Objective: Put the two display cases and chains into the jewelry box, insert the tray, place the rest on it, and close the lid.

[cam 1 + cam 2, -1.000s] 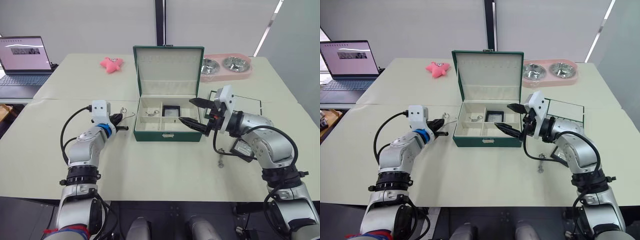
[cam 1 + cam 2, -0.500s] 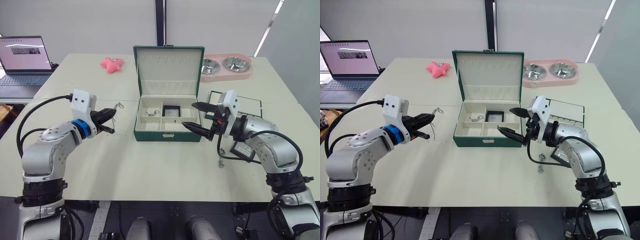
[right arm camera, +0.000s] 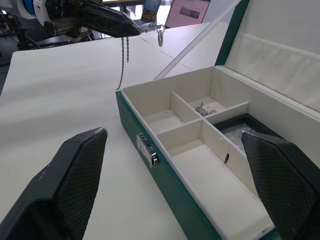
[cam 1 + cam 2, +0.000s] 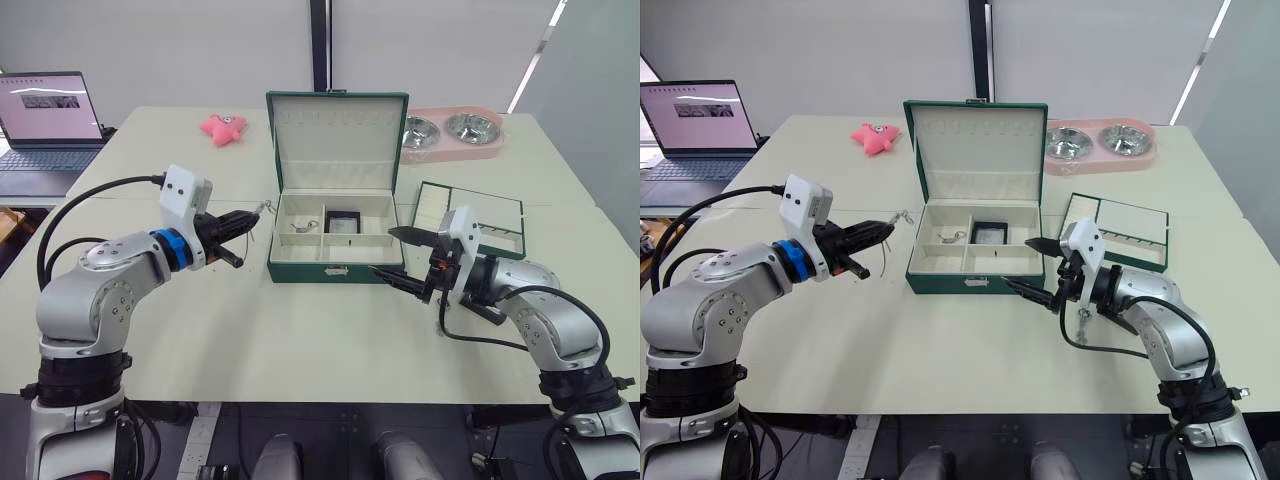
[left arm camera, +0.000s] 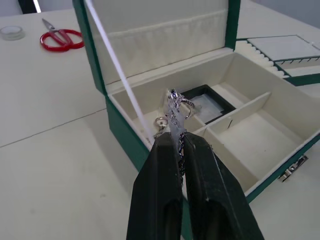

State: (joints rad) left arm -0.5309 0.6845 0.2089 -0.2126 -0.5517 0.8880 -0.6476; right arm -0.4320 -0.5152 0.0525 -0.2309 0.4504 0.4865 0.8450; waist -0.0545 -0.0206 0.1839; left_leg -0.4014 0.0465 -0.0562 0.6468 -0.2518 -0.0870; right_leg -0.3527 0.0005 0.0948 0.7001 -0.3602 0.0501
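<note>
Left gripper (image 4: pixel 247 217) pinched on a chain (image 5: pixel 174 111), hanging just left of the open jewelry box (image 4: pixel 335 272); best carried over a free compartment, lowered, then released. Right gripper (image 4: pixel 398 255) spread wide, empty, near the box front. Left wrist view reveals a black display case (image 5: pixel 202 100) inside.

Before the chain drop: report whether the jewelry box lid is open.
Open: the lid stands upright behind the jewelry box, compartments exposed.
</note>
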